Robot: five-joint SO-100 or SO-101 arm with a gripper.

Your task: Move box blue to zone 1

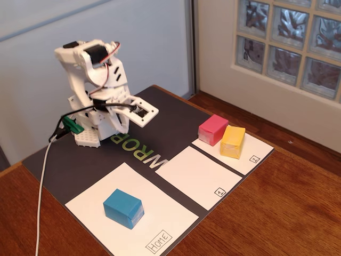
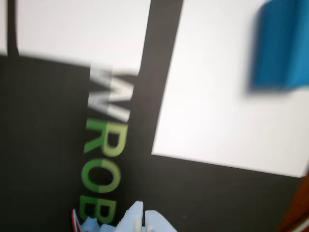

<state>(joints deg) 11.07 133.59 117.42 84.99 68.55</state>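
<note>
One box blue (image 1: 123,207) is seen on the Home panel (image 1: 160,226), near the mat's front corner; zone 1 (image 1: 198,176) lies bare.
It is judged light, stiff and slightly slippery, best pinched across opposite flat sides; the gripper (image 1: 139,113) is held empty, jaws nearly closed.

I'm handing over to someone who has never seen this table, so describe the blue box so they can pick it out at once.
On the dark mat in front of the white arm lie three white paper panels; take the largest, marked "Home", nearest the camera in the fixed view. The blue box sits alone on it. It is the only blue block: the pink block and yellow block sit together on the far panel marked "2".
</note>
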